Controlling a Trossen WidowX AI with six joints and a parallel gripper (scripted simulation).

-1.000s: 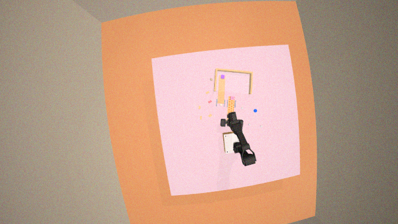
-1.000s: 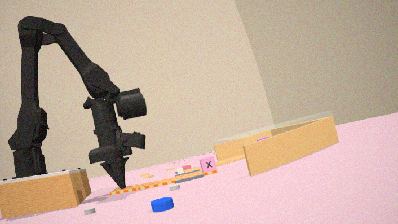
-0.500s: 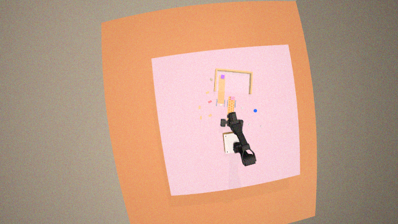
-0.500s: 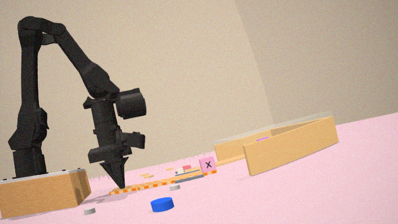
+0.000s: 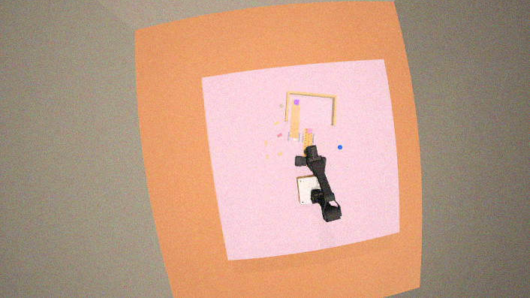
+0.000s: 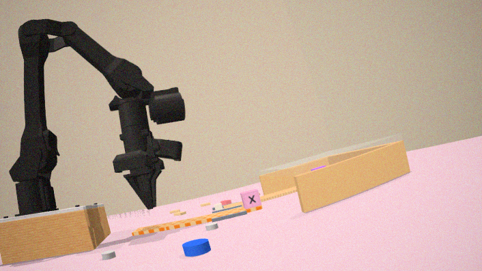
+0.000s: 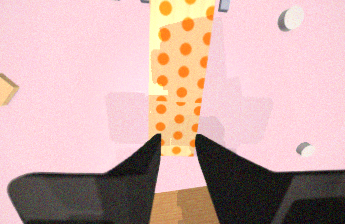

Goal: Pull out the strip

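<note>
The labelled cube [image 5: 309, 130] [image 6: 251, 200] is pink with a black X and rests on the far end of the orange-dotted strip [image 5: 308, 138] [image 6: 177, 223] [image 7: 174, 50]. That strip lies between low grey rails [image 6: 229, 216] and reaches back toward the arm's base. A plain tan strip [image 5: 294, 120] lies to its left in the top view, with a purple cube [image 5: 296, 102] [image 6: 318, 168] on its far end. My gripper [image 6: 151, 207] [image 7: 178, 138] is partly open and empty, pointing down above the near end of the dotted strip. The tips are hidden in the top view.
A three-sided wooden wall [image 5: 311, 94] [image 6: 351, 177] stands around the purple cube's end. A blue disc [image 5: 339, 147] [image 6: 196, 248] lies right of the dotted strip in the top view. A red block [image 5: 279, 135] and small tan pieces lie left. Small grey discs [image 6: 211, 226] [image 7: 294, 18] lie nearby.
</note>
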